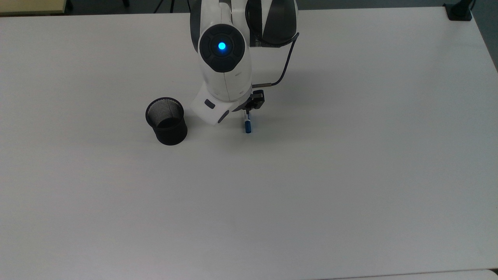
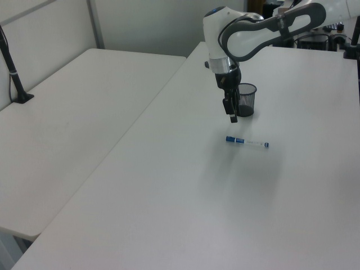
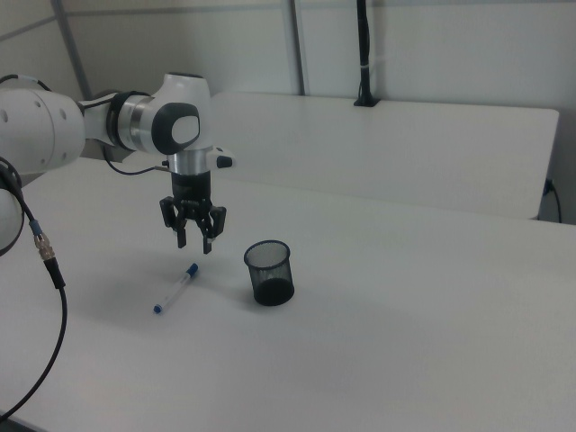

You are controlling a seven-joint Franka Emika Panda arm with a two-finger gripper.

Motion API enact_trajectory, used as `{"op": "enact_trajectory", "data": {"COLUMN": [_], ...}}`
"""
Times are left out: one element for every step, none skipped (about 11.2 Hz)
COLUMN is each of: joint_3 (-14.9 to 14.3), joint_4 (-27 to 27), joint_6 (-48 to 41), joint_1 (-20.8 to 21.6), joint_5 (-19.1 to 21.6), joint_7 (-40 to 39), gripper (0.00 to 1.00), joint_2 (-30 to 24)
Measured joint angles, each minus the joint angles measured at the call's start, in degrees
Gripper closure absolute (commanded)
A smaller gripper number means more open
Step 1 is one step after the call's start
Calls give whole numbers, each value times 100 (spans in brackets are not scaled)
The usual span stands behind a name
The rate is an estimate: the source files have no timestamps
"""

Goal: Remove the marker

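your gripper point(image 3: 193, 241) hangs with its fingers spread and nothing in them, just above the marker point(image 3: 175, 288). the marker lies flat on the white table point(image 3: 405, 342), near the black mesh cup point(image 3: 269, 272) but apart from it, with bare tabletop all round and every table edge well away.

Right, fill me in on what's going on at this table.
One robot arm is working with a marker and a black mesh cup. The marker lies flat on the white table, outside and apart from the cup. The end effector hangs open just above it, holding nothing.
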Motion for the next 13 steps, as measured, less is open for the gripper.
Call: {"op": "enact_trajectory", "data": {"joint_3": [0, -1, -4, -14, -22, -26, -31, -37, -39, -41, -72, -123, -169], "joint_4": [26, 53, 47, 13, -33, -94, -198, -340, -486, -643, -768, -861, -915], "joint_6": [14, 15, 12, -38, -170, -344, -439, -481, -496, -496, -496, -496, -496], "joint_1": [-6, -26, -65, -120, -191, -292, -392, -496, -564, -601, -603, -600, -600], "joint_5": [-94, -154, -175, -179, -227, -284, -302, -303, -303, -303, -304, -304, -304], "joint_7": [70, 115, 140, 158, 188, 240, 252, 253, 253, 255, 263, 263, 263], "gripper": [0, 0, 0, 0, 0, 0, 0, 0, 0, 0, 0, 0, 0], "joint_2": [-61, -202, -421, -700, -1007, -1327, -1612, -1906, -2140, -2340, -2484, -2584, -2639]}}
